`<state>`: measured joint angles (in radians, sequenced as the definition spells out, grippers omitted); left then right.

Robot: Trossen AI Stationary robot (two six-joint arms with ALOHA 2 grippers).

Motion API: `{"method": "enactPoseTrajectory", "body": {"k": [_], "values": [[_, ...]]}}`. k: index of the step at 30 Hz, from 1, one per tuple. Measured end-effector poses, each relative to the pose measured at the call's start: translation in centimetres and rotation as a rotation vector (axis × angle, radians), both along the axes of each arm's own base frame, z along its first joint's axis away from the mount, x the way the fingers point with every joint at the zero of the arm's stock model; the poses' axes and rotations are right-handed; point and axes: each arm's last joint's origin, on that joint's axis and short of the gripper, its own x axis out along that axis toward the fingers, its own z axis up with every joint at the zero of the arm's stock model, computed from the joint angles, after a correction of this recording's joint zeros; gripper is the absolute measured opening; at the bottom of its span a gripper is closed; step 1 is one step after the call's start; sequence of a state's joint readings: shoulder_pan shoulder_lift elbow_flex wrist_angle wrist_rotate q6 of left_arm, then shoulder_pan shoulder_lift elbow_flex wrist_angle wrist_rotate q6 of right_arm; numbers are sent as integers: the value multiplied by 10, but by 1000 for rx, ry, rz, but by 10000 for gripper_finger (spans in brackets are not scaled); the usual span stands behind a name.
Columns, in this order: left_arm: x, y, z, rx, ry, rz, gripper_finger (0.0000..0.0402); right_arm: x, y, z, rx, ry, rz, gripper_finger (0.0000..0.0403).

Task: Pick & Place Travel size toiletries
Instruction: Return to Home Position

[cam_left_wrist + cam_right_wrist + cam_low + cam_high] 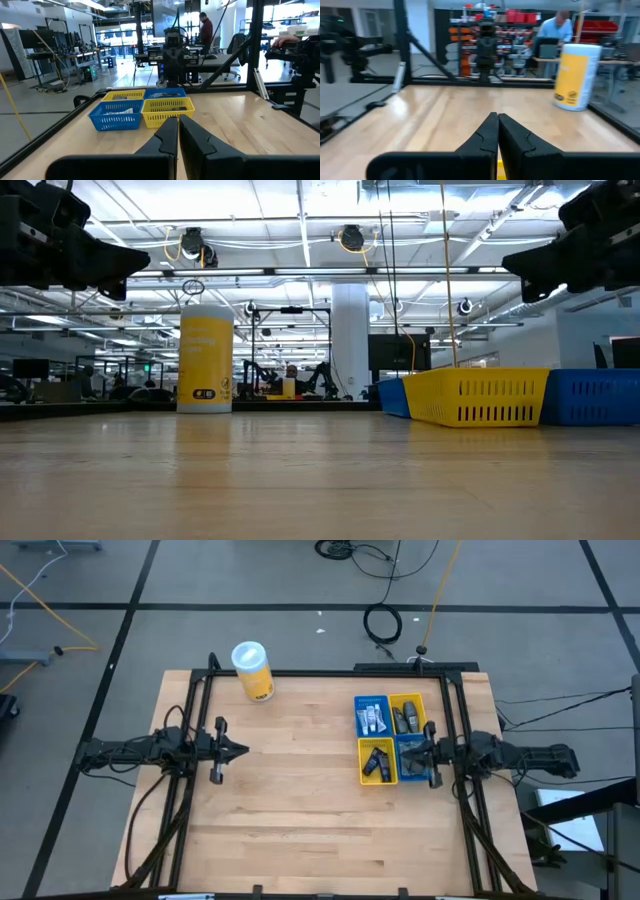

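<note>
The toiletries lie inside the blue-and-yellow four-compartment tray (390, 739) at the table's right. Thin white tubes (373, 718) are in the far-left blue compartment. Grey bottles (405, 720) are in the far-right yellow one, and dark packets (377, 762) in the near-left yellow one. My right gripper (411, 748) hangs shut above the tray's right half, well above the table in the low view (506, 262), with its fingertips together (498, 120). My left gripper (243, 750) waits shut at the table's left, pointing toward the tray (178, 125).
A tall yellow canister with a white lid (252, 670) stands upright at the far left of the table (205, 360). Dark frame rails (330, 673) run along the far, left and right edges. Bare wood (300, 800) spreads across the middle and near side. A person (559, 29) stands in the room beyond.
</note>
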<state>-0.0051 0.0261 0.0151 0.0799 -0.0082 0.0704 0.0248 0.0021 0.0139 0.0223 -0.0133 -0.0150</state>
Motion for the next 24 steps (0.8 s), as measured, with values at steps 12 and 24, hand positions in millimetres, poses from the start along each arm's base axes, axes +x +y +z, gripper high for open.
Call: {"method": "enactPoseTrajectory", "body": {"k": [12,24], "values": [[0,0,0,0,0,0,19,0,-8,0,14,3,-70,0],[0,0,0,0,1,0,19,1,-8,1,81,-6,-66,0]]}}
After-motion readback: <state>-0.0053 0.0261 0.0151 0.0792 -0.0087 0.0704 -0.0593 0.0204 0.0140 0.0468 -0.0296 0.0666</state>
